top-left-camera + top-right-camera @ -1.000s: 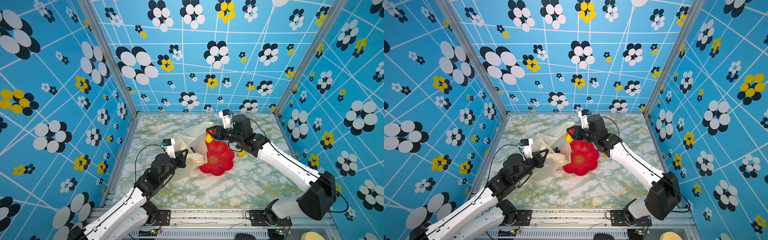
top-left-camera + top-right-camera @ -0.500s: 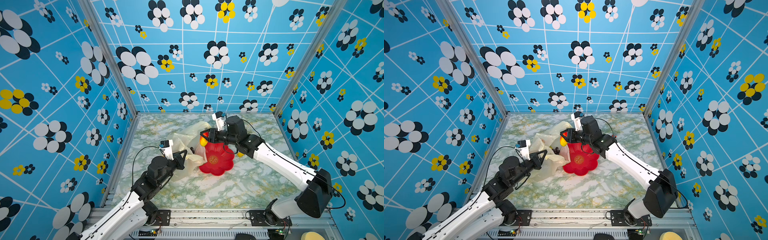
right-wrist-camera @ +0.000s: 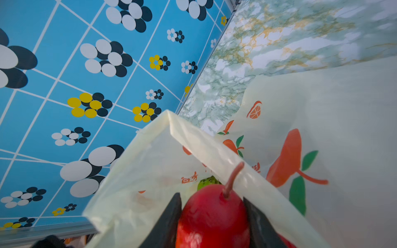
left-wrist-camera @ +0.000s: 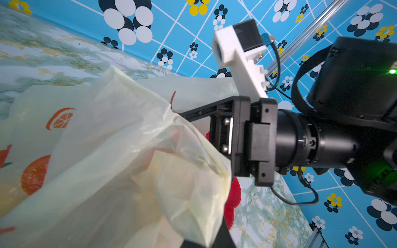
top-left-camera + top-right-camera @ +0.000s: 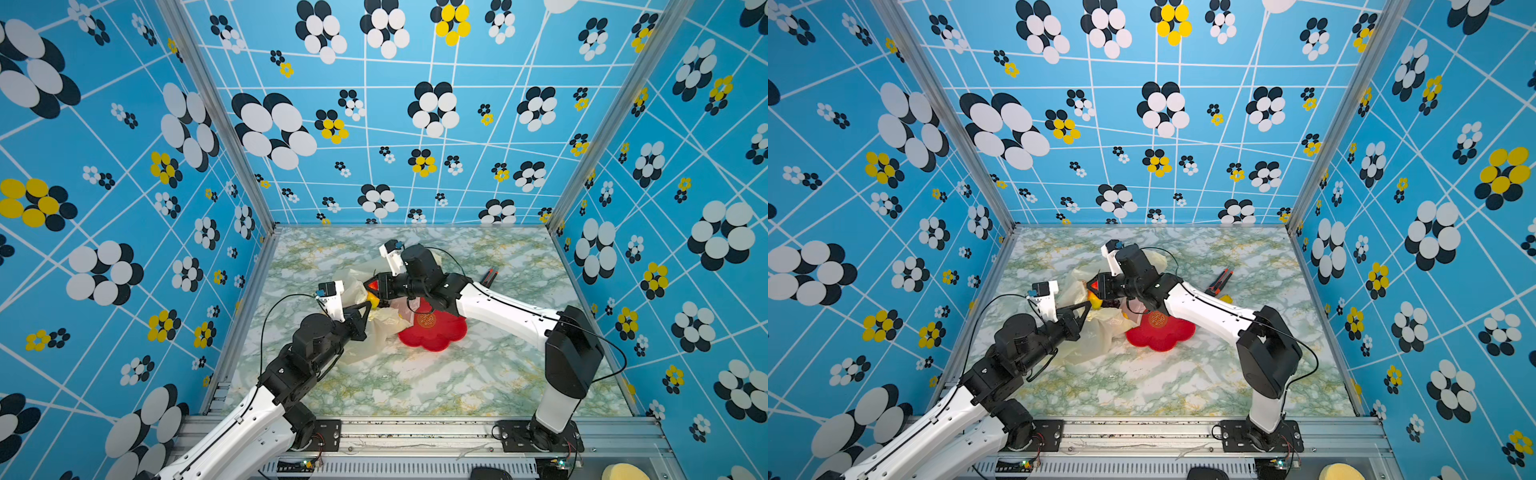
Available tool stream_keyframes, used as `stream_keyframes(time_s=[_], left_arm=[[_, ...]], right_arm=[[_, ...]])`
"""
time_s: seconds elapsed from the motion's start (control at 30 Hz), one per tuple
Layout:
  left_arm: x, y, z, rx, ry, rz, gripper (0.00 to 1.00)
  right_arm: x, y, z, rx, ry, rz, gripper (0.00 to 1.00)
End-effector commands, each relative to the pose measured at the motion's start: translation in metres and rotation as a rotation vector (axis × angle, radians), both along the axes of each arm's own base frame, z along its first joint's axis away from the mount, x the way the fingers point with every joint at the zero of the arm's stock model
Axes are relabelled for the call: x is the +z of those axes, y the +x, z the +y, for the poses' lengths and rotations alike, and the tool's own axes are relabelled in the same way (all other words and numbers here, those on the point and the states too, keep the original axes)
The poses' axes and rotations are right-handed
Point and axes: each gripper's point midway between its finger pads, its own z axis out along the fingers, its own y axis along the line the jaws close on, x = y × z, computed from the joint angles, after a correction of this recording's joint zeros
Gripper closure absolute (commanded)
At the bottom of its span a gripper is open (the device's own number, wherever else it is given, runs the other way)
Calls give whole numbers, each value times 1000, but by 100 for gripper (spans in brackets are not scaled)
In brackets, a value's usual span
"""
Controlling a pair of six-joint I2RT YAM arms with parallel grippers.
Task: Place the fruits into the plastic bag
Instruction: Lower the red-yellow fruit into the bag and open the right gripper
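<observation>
Now, right hand [image 3: 211, 198]: closed around a red fruit [image 3: 212, 216] with a brown stem, at the bag's open mouth
Left hand [image 5: 367, 308]: pinched shut on the plastic bag [image 4: 111, 154] rim, holding it up
Inside bag: a green fruit [image 3: 207, 182] shows
Bag position: crumpled on the marble desk [image 5: 415, 386], against the red plate [image 5: 432, 338]

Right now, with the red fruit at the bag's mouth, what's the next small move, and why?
Probably open the right gripper now to let the red fruit drop into the plastic bag. It grips the red fruit right at the rim, which the left gripper pinches up; a green fruit already lies farther inside.
</observation>
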Motion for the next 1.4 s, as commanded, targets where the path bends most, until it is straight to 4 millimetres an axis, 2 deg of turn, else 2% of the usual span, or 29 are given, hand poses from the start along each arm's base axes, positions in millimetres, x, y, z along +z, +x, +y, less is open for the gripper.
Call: stream_keyframes(time_s=[0.0,0.03,0.13,0.5,0.6,0.7,0.97,1.03,1.17,1.2,1.37], left_arm=[[15,-1,17,66,21,-55,100],[15,-2,20,75,16,-60,100],[15,-2,24,91,0,-63,100],[10,-2,22,87,-14,-37,100],[8,-2,24,90,-13,-33,100],[7,-3,24,91,-14,-28,100],[4,-1,22,88,-23,-17,100],[2,-2,22,86,-22,-10,100],[1,-4,25,95,-27,2,100],[0,-4,26,99,-29,6,100],[-3,-5,28,113,-42,34,100]], right_arm=[[18,-12,17,64,26,-26,48],[15,-14,18,72,17,-20,42],[10,-16,17,73,-2,-15,36],[6,-21,16,89,1,1,36],[15,-21,9,80,-10,-32,36],[35,-22,0,73,-20,-89,35],[100,-28,-38,57,-32,-284,25],[113,-31,-51,58,-39,-355,19],[118,-31,-76,69,-88,-504,7],[116,-30,-83,73,-113,-543,1],[102,-18,-124,15,-232,-735,1]])
